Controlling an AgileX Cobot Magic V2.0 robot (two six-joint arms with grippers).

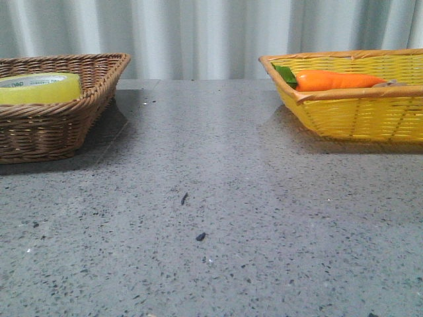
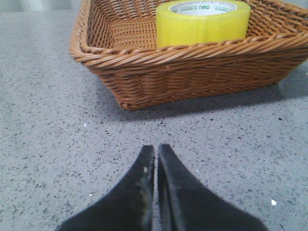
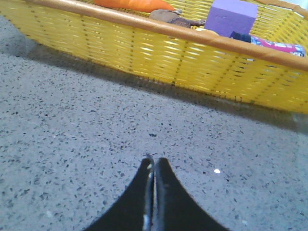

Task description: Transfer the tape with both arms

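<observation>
Resting in our brown wicker basket (image 1: pixel 46 125) at the table's (image 1: pixel 211 231) left sits the tape (image 2: pixel 202 21); our left gripper (image 2: pixel 156 159) and right gripper (image 3: pixel 154 168) are both pressed closed, empty.

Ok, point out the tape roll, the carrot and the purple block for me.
tape (image 2: pixel 202 26), left wrist view, on its yellow outer side wall.
carrot (image 1: pixel 334 80), front view, on the middle of its orange body.
purple block (image 3: pixel 230 18), right wrist view, on its front face.
</observation>
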